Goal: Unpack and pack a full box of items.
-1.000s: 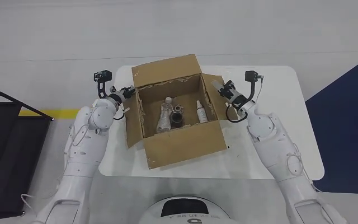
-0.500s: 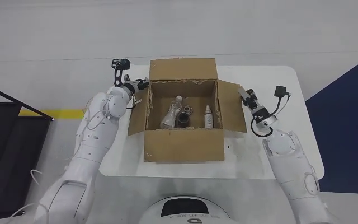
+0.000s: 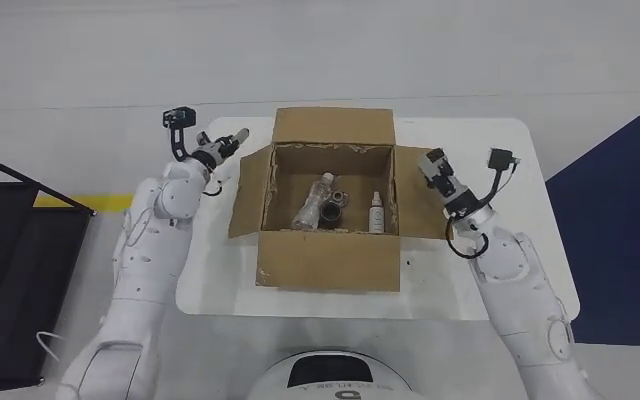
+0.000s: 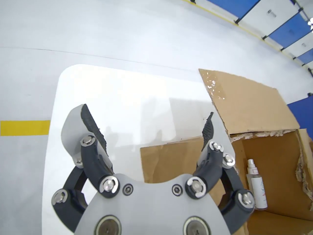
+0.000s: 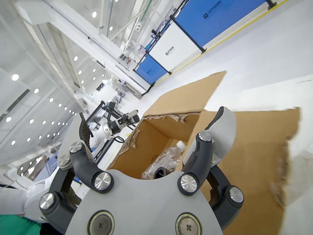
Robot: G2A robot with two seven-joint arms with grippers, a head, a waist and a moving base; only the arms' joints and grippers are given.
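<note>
The left arm has swung back from the brown cardboard box (image 3: 330,262). The box itself has shifted to the right and turned, and now sits square on the white bench (image 3: 480,300).

From above, the left claw (image 3: 232,138) hangs just outside the box's far left corner, off the flap. The right claw (image 3: 435,165) is over the box's right flap; I can't tell whether it touches. On the box floor lie a clear crinkled plastic bottle (image 3: 312,203), a small dark cylinder (image 3: 335,205) touching it, and, nearer the right wall, a small white spray bottle (image 3: 376,212).

In the left wrist view the left claw (image 4: 146,113) is spread wide with nothing in it, and the box (image 4: 249,103) lies beyond it with the spray bottle (image 4: 255,184) on its floor.

In the right wrist view the right claw (image 5: 151,114) is likewise spread and empty, looking over the flap at the plastic bottle (image 5: 168,156) and the dark cylinder (image 5: 160,172).

I'd say everything here is light. The crinkled bottle looks thin and will likely buckle under a hard squeeze, so it is better taken near the stiffer neck. The spray bottle seems rigid but smooth, so I'd grip across the body, below the cap. The flaps look floppy, with torn edges.
</note>
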